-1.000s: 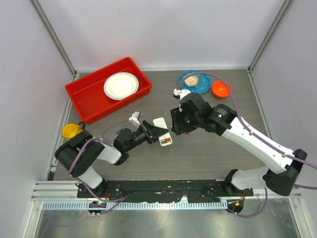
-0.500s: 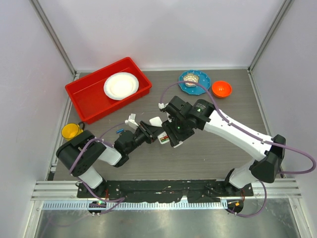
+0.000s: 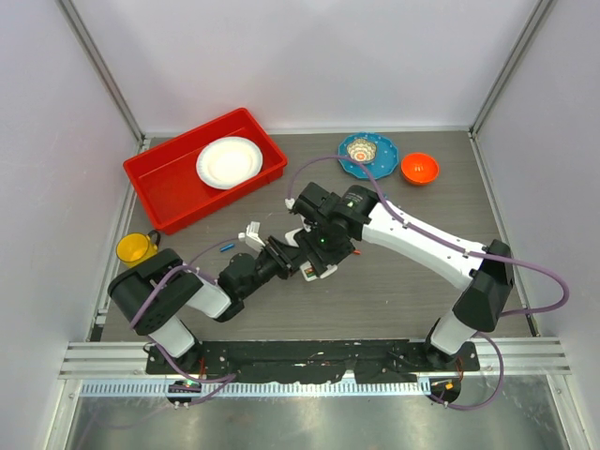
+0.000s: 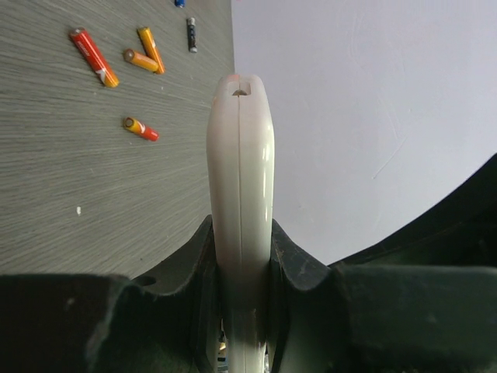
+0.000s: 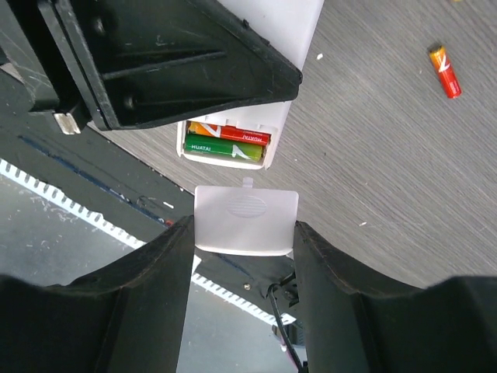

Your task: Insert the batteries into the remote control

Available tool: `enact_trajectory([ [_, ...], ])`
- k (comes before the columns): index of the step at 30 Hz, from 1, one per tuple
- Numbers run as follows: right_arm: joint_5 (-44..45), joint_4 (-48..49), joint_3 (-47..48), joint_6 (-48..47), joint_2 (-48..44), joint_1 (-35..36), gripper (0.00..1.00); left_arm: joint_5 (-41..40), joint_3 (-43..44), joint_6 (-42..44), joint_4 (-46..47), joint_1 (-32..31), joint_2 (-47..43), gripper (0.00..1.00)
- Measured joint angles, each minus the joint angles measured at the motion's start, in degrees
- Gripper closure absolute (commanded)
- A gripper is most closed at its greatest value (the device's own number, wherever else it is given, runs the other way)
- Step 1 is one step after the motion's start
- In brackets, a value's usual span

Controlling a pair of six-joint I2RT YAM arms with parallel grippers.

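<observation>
My left gripper (image 4: 241,233) is shut on the white remote control (image 4: 241,155), seen edge-on in the left wrist view. In the right wrist view the remote (image 5: 283,27) shows its back with the compartment open, and a red and a green battery (image 5: 225,144) lie inside. My right gripper (image 5: 245,233) is shut on the white battery cover (image 5: 245,220), held just below the compartment. In the top view both grippers meet at the remote (image 3: 307,270). Several loose red-orange batteries (image 4: 93,57) and a dark one (image 4: 191,34) lie on the table.
A red tray (image 3: 178,192) holding a white plate (image 3: 229,161) stands at the back left. A yellow cup (image 3: 136,247) is at the left edge. A blue plate (image 3: 380,161) and an orange bowl (image 3: 419,168) are at the back right.
My right arm has come down a little, holding the cover close to the remote. My left gripper has lowered slightly, still holding the remote.
</observation>
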Motion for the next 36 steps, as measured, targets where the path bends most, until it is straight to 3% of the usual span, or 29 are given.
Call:
enact_trajectory([
  [36,1.3,11.5,-6.3,3.3,0.2,1.9,0.99,-8.5,-2.9,10.6,-1.4,-2.9,-7.3,1.0],
])
